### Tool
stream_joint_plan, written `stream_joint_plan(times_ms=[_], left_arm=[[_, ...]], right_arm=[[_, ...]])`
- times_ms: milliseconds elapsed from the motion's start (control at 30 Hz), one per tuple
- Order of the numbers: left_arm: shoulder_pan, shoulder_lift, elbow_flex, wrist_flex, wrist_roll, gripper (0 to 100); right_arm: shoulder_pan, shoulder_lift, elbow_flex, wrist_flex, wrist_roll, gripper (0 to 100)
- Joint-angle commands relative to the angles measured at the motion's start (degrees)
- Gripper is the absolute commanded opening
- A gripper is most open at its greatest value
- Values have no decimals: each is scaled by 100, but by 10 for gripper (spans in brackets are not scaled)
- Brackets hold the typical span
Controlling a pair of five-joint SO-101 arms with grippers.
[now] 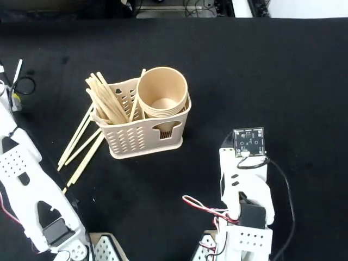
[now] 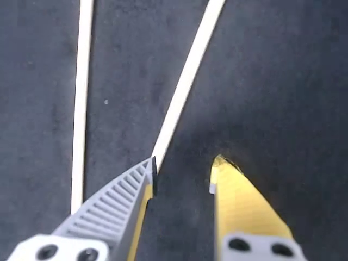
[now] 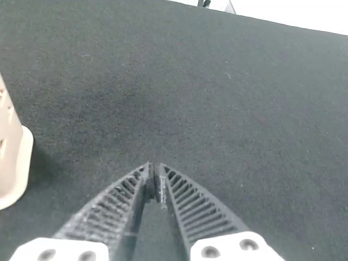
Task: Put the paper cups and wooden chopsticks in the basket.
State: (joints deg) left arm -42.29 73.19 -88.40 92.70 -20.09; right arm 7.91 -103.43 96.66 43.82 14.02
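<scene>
- L claw released, jaws spread, nothing btwn them; hangs close over black mat.
- L wrist view: one chopstick lies flat on mat, its end right at the grey fingertip; can't tell if touching.
- L wrist view: second chopstick also flat on mat, apart from the first, on the grey finger's side.
- R wrist view: R claw clenched, tips together, gripping nothing, low over mat.
- R wrist view: basket base corner in shot, well apart from R claw.
- High view: basket stands upright, left of table centre.
- High view: paper cups nested in one stack, upright in basket's right compartment.
- High view: chopstick bundle in basket's left compartment, leaning left over the rim.
- High view: loose chopsticks on mat just left of basket, fanning out to near-left, far ends at basket wall.
- High view: L arm along near-left edge, next to the loose chopsticks' near ends.
- High view: R arm near-right, well apart from basket.
</scene>
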Motion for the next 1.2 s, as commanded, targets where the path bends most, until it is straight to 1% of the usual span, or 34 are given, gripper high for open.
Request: stream_joint_plan(times_ms=[0,133,300,367,400,500,600,667,767,833,900,1100,1167], left_arm=[[-31,-255,-673,264,-141,177],[-224,-202,-400,-527,-132,181],[-330,413,435,-2075,-123,181],[-391,677,708,-2391,79,181],[-374,800,752,-2382,158,181],[-259,1020,752,-1943,9,177],[-101,1037,409,-1204,-141,175],[-4,1055,145,-651,-167,136],[127,1055,-233,70,-167,21],[207,1064,-470,501,-141,42],[295,1055,-655,809,-132,27],[356,905,-637,844,352,29],[365,686,-251,853,659,29]], right_arm=[[-53,-374,-22,-53,9,21],[-53,-374,-22,-53,9,21],[-53,-374,-22,-53,9,21],[-53,-374,-22,-53,9,21],[-53,-374,-22,-53,9,21],[-53,-374,-22,-53,9,21],[-53,-374,-22,-53,9,21],[-53,-374,-22,-53,9,21],[-53,-374,-22,-53,9,21],[-53,-374,-22,-53,9,21],[-53,-374,-22,-53,9,21],[-53,-374,-22,-53,9,21],[-53,-374,-22,-53,9,21]])
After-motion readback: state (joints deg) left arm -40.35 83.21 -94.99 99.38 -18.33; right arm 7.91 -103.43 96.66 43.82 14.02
